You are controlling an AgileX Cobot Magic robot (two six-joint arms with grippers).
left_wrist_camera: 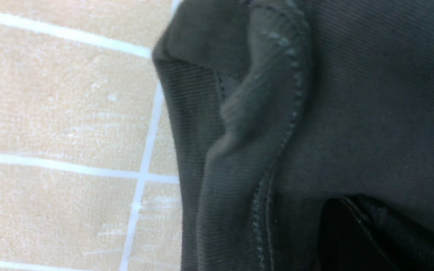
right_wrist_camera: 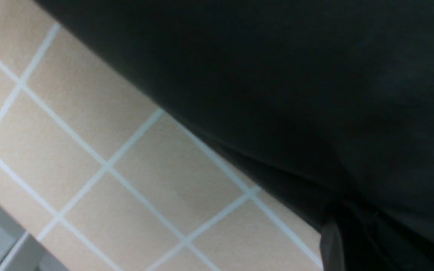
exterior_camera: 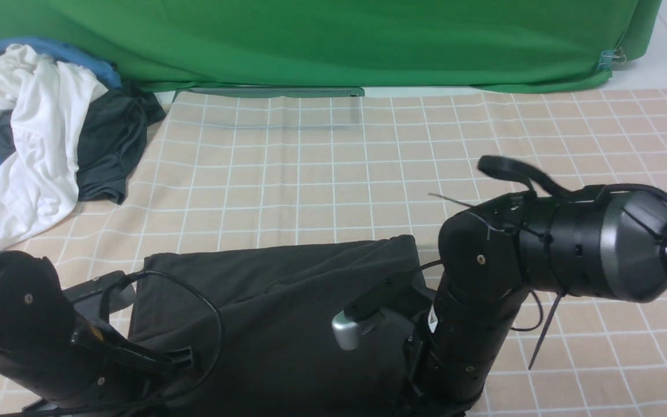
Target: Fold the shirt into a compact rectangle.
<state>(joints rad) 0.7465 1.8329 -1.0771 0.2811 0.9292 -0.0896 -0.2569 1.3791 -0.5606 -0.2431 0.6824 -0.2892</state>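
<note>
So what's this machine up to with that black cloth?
A two-armed robot is folding a black shirt on a checked tablecloth. The shirt lies already partly folded at the near edge. Both arms reach down to its near corners, with the left pincer and the right pincer shut on the fabric. A pile of other clothes sits at the far left, untouched.

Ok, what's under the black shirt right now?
The shirt lies on the beige checked tablecloth, which shows all round its far and side edges. Whether anything else sits beneath it cannot be seen; the fabric and both arms cover that area.
</note>
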